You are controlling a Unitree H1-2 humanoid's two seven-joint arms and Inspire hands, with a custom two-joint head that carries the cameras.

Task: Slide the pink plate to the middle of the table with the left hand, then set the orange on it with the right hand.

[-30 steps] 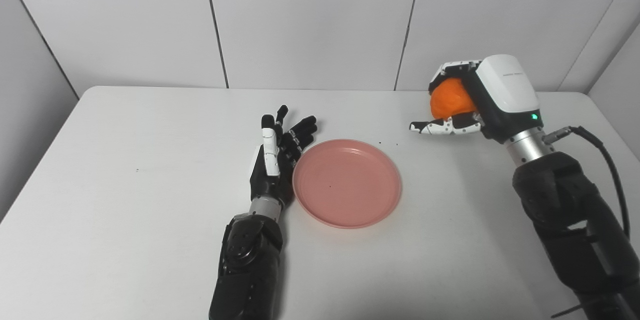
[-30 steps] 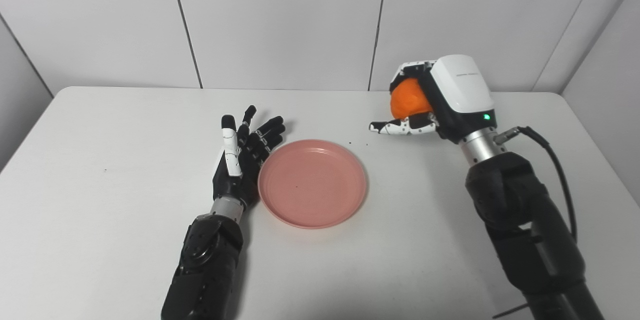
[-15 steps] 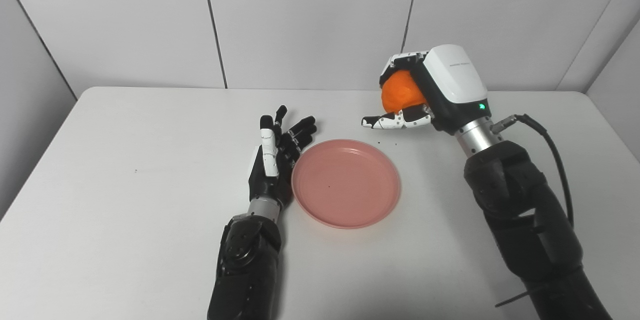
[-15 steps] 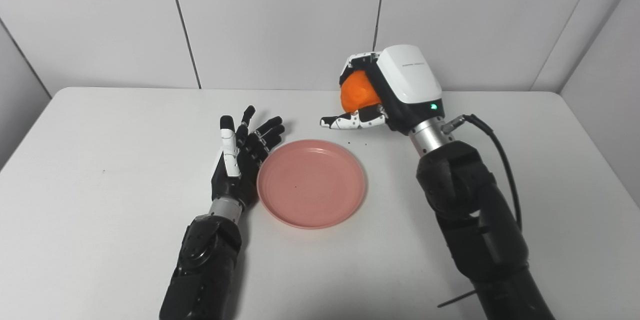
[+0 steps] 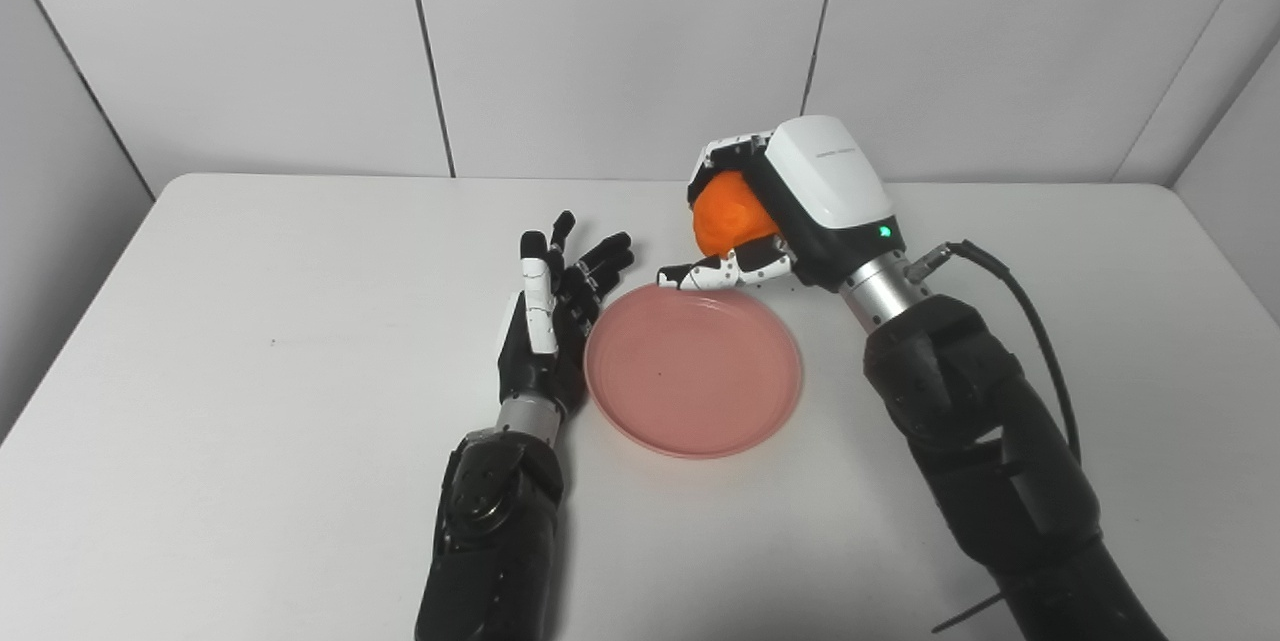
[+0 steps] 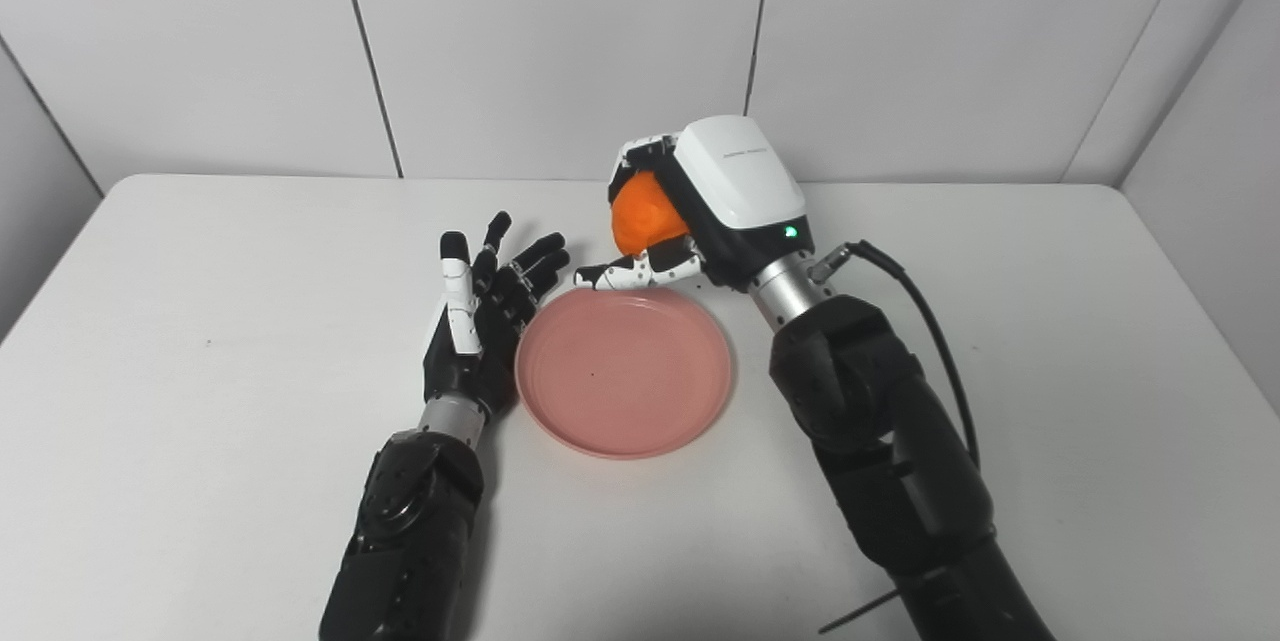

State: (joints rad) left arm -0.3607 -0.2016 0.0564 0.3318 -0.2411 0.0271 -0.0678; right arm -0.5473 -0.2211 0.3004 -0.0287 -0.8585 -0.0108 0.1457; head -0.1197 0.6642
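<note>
Fingers (image 5: pixel 725 146) of the right hand (image 5: pixel 790 206) are wrapped around the round orange fruit (image 5: pixel 728 214), carried above the far rim of the round pink plastic plate (image 5: pixel 693 369), apparently for release. Left hand (image 5: pixel 548 321) rests spread and empty beside the plate's left rim on the white table (image 5: pixel 250 341), apparently steadying it.

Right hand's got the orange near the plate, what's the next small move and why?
Probably carry the right hand a little nearer and down: the orange hangs above the pink plate's far rim, not its middle, and the left hand rests open beside it.
</note>
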